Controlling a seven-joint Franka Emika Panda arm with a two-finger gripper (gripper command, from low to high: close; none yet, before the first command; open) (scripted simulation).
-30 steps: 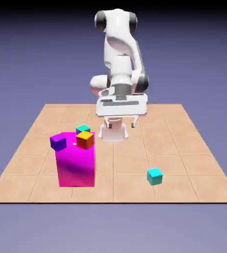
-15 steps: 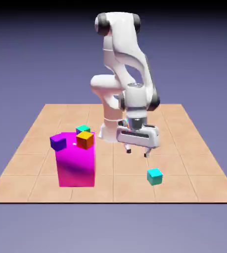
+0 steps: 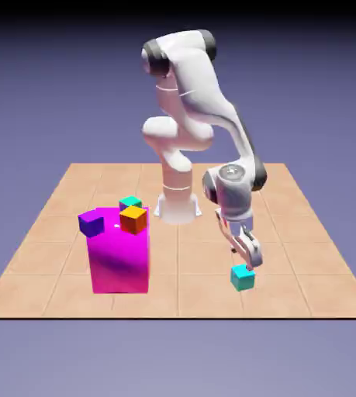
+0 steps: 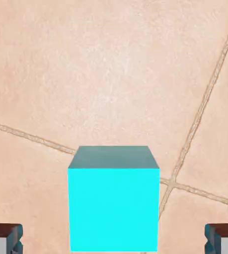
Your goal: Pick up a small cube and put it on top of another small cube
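Note:
The small bright cyan cube (image 3: 243, 277) rests on the tiled table toward the exterior view's right front. My gripper (image 3: 248, 262) hangs just above it, fingers pointing down, and is open. In the hand view the cyan cube (image 4: 114, 198) looms large between the two grey fingertips (image 4: 4, 239), which stand wide apart with gaps on either side of it and touch nothing. A darker teal-topped small cube (image 3: 129, 203) sits on the back of the big magenta block (image 3: 119, 260).
On the magenta block's top also sit an orange cube (image 3: 133, 219) and, at its left corner, a purple cube (image 3: 91, 225). The robot's base (image 3: 178, 205) stands behind. The tiled table (image 3: 305, 233) ends close in front of the cyan cube.
The arm has swung toward the exterior view's right and come down, and the hand has turned, bringing the open gripper from high near the base to just over the cyan cube.

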